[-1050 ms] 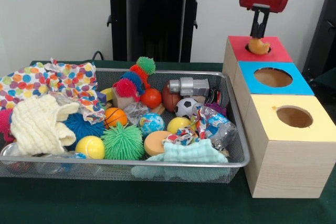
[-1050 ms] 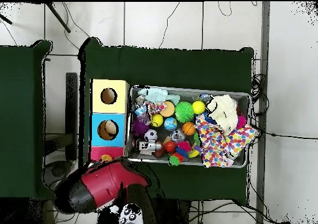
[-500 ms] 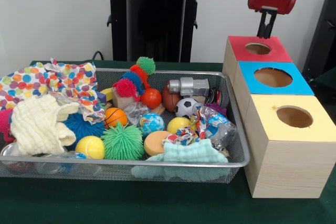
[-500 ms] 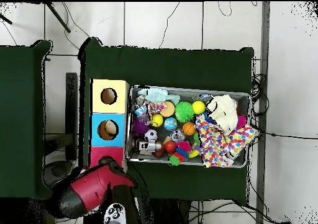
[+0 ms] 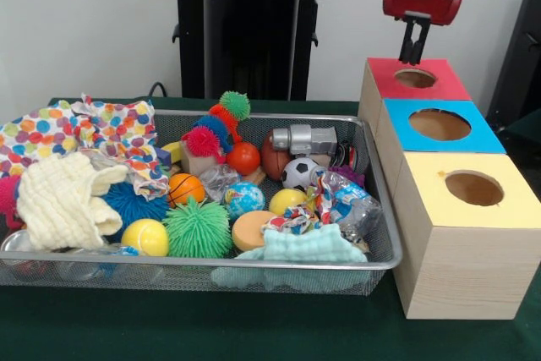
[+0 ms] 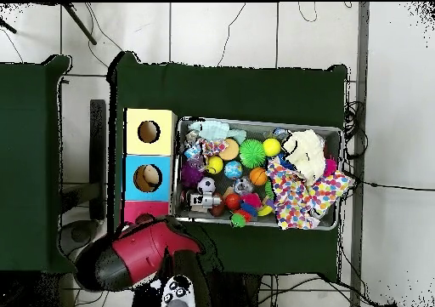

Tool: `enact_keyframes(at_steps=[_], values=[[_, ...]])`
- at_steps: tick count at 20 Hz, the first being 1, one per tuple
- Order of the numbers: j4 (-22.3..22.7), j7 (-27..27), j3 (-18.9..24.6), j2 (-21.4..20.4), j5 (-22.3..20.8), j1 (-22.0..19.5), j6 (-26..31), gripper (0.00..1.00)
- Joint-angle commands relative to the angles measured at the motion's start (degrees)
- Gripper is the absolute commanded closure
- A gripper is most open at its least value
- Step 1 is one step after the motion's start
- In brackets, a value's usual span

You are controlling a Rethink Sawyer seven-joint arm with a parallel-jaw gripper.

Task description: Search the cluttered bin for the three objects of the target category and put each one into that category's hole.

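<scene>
Hanging over: the gripper [image 5: 412, 55] sits just above the red box [image 5: 416, 82], its dark fingers close together with nothing between them.
Landmark: the wire bin [image 5: 382, 243] sits on the green table [image 5: 254, 327]; everything else is placed from it.
Beside the bin: three wooden boxes in a row along one side, red box, then blue box [image 5: 439, 128], then yellow box [image 5: 469, 200], each with a round hole on top.
Inside the bin: a green spiky ball [image 5: 197, 227], a blue spiky ball [image 5: 135, 202], an orange ball [image 5: 186, 188], a yellow ball [image 5: 145, 237], a soccer ball [image 5: 298, 172], a red ball [image 5: 243, 158], a silver toy [image 5: 303, 138], a cream cloth [image 5: 59, 200] and a dotted cloth [image 5: 101, 128] draped over the bin's end.
Change: a second ago an orange object sat in the red hole under the gripper; now that hole shows empty, and the gripper is at about the same height.
Hard to see: from overhead the red arm [image 6: 136, 257] covers most of the red box; which bin items are targets is unclear.
</scene>
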Motion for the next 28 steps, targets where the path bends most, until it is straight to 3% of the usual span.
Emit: enact_keyframes(at_steps=[1,2,6,9,15,19,25,28], values=[[-6.0,0.2,0.2,0.9,1.5,-2.6,5.2,1.0],[-6.0,0.4,0.4,0.9,1.9,-2.7,5.3,1.0],[-4.9,-2.5,5.4,-9.6,10.9,-5.7,15.5,1.0],[-5.8,-6.4,7.6,-10.4,12.1,-9.0,14.1,1.0],[-4.9,-10.1,8.9,-7.4,7.6,-14.4,6.6,1.0],[-1.2,-9.7,10.1,-8.5,7.1,-17.8,3.5,1.0],[5.4,-2.2,5.5,-6.1,0.2,-15.2,-6.2,1.0],[5.8,-1.2,3.7,-3.4,-2.8,-13.7,-7.3,1.0]])
